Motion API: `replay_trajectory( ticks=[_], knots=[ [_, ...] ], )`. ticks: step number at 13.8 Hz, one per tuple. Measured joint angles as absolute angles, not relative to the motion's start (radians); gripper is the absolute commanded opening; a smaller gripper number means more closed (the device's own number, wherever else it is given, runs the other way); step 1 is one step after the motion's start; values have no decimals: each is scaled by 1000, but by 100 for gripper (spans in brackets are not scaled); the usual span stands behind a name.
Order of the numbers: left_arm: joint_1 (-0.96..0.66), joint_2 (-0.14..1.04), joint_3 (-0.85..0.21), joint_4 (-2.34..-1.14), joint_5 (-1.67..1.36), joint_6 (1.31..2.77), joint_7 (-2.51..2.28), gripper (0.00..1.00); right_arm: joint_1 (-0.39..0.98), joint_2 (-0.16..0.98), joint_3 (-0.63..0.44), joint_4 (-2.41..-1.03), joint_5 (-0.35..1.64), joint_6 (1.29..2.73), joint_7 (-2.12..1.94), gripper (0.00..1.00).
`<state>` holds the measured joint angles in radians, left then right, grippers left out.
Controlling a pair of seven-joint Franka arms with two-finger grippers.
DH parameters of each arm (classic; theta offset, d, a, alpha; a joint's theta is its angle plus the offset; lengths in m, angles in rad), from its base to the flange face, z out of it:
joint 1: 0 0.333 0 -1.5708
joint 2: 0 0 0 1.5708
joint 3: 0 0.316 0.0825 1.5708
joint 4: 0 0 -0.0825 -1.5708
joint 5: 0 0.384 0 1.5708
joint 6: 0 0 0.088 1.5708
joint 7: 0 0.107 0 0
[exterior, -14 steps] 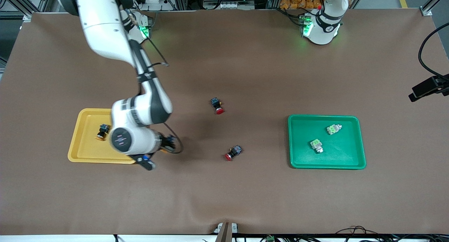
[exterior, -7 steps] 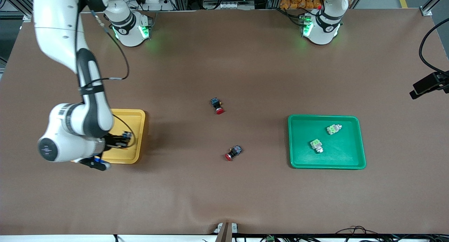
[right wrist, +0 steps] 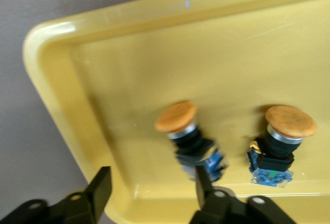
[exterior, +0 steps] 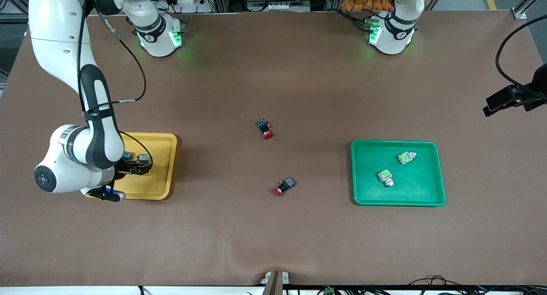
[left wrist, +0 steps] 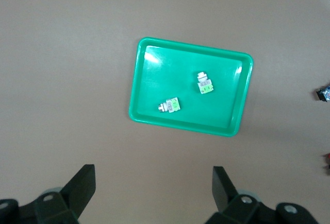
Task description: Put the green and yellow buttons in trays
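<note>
Yellow buttons [right wrist: 193, 139] lie under the right tool [right wrist: 149, 193], open, empty.

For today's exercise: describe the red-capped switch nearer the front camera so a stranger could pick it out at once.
Start at the green tray and look toward the table's middle. Two red-capped switches lie on the bare brown cover there; yours is this one, nearer the front camera than its twin.

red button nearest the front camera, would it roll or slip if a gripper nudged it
The red button lies on its side, so its round cap could probably let it swing or roll in an arc. Its squarish dark body likely stops a free roll. It looks rigid and small, so a nudge would probably slide it.
</note>
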<state>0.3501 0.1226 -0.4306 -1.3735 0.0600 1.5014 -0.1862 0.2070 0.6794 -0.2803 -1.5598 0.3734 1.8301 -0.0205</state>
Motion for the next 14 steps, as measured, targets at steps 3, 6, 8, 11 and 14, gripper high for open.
replay_trajectory(
  ticks=[3, 6, 8, 11, 14],
  knots=[
    [349, 123, -451, -1374, 60, 1497, -186, 100, 207, 660, -279, -1464, 375, 1733, -21, 100],
    [322, 122, -457, -1374, 60, 1497, -187, 100, 205, 639, -286, -1316, 369, 1672, -21, 100],
    [212, 111, -386, -1386, 60, 1495, -198, 100, 198, 632, -298, -1230, 337, 1630, -28, 100],
    [26, 59, -212, -1452, 60, 1492, -198, 100, 182, 621, -314, -1104, 312, 1536, -31, 100],
    [-33, 16, -137, -1505, 60, 1492, -193, 100, 175, 546, -335, -1059, 244, 1481, -35, 100]
  ],
)
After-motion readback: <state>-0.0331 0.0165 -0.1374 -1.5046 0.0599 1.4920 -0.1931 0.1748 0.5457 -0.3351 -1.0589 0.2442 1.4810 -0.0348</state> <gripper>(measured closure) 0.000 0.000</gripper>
